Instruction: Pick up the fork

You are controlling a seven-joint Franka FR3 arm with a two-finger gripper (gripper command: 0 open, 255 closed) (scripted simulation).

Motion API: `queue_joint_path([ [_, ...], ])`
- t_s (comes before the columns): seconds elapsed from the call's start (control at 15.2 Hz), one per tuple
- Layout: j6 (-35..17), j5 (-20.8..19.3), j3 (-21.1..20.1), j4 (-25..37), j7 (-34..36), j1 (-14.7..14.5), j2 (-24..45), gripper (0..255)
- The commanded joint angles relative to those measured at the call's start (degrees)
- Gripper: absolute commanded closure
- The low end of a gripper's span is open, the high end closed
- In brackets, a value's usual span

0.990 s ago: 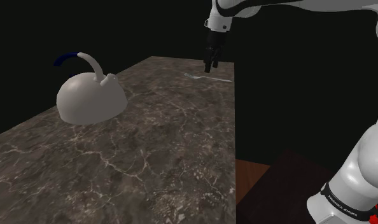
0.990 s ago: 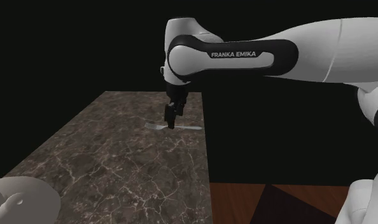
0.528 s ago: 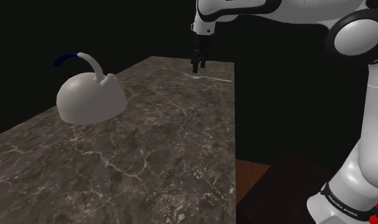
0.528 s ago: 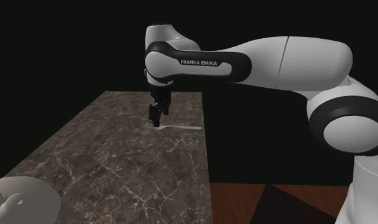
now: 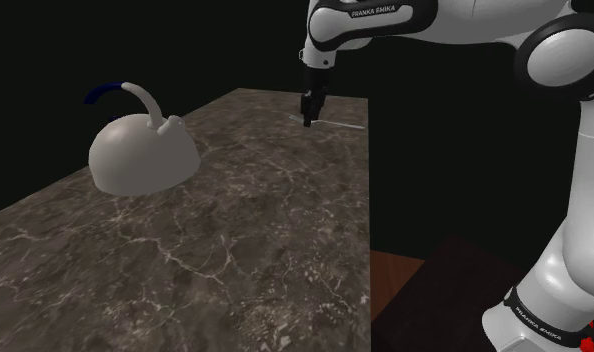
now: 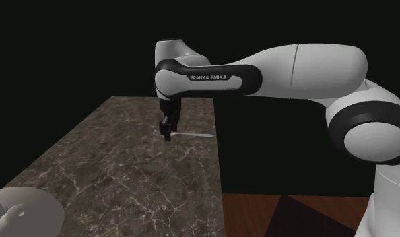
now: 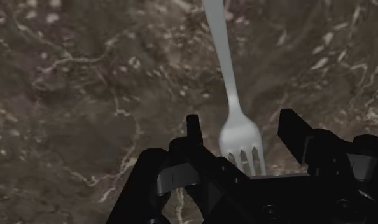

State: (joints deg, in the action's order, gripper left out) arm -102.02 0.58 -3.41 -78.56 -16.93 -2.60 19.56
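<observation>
A pale grey fork [image 5: 337,123] lies flat on the dark marbled tabletop [image 5: 265,230] at its far end, near the edge on the shoulder view's right. My black gripper [image 5: 307,122] is down at the tabletop over the fork's head. In the second exterior view the gripper [image 6: 167,137] stands on the tine end, and the fork's handle [image 6: 197,135] runs out to that view's right. In the wrist view the fork [image 7: 229,76] has its head between the two fingers; the gripper [image 7: 241,126] is open, with a small gap on each side of the head.
A white domed kettle [image 5: 143,155] with a curved handle and a blue tip sits on the shoulder view's left; its top shows at the kettle [image 6: 20,212] in the second exterior view's lower left corner. Reddish floor [image 5: 395,285] lies beyond the table's edge. Black area surrounds the scene.
The gripper has slid along the fork toward its tine end and come down to the tabletop. Its fingers have drawn closer together around the fork's head.
</observation>
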Motion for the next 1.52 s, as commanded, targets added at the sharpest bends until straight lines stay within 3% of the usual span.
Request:
queue_joint_path([
  [0.0,-0.2,0.0,0.0,-0.2,0.0,0.0,0.0,255],
  [0.53,-0.1,0.0,0.0,0.0,0.0,0.0,0.1,255],
  [1.45,12.6,-0.2,0.0,15.9,0.3,-0.3,3.4,255],
])
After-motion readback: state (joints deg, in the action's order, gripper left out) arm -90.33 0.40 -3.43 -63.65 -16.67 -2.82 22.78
